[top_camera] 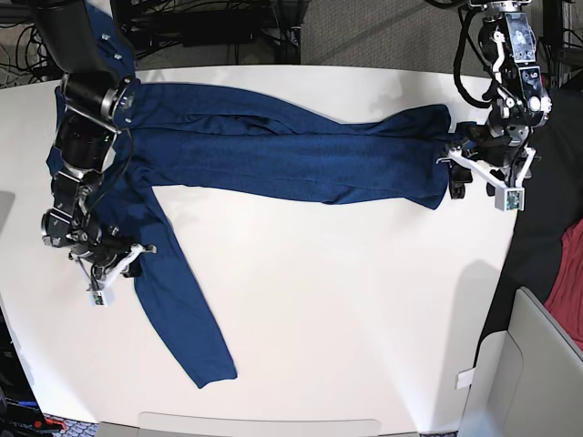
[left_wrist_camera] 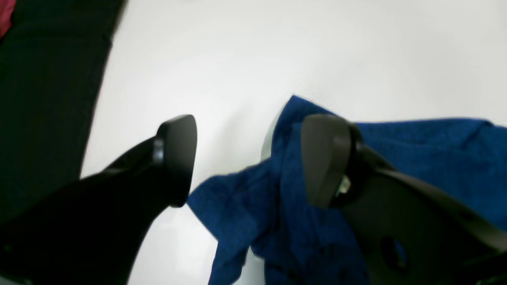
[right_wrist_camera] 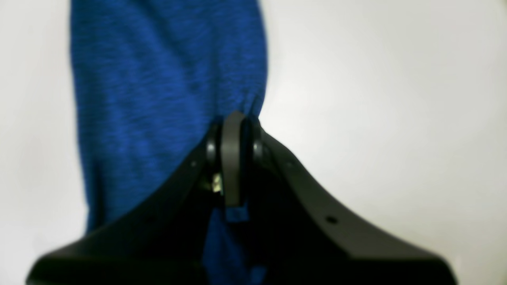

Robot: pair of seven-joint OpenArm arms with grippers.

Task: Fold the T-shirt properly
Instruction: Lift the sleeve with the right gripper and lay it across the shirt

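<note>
White table (top_camera: 346,300). Black cloth (top_camera: 547,228) and red cloth (top_camera: 567,296) off its right edge. Grey panel (top_camera: 533,364) at bottom right, possibly a bin. Cables (top_camera: 228,23) behind the table.

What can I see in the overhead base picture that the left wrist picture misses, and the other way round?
Only the base view shows the whole T-shirt spread across the white table, one long sleeve trailing down, and the right gripper partway along it. Only the left wrist view shows the left gripper up close, jaws apart over a bunched edge of cloth. Both show blue shirt, white table and black cloth at the side.
</note>
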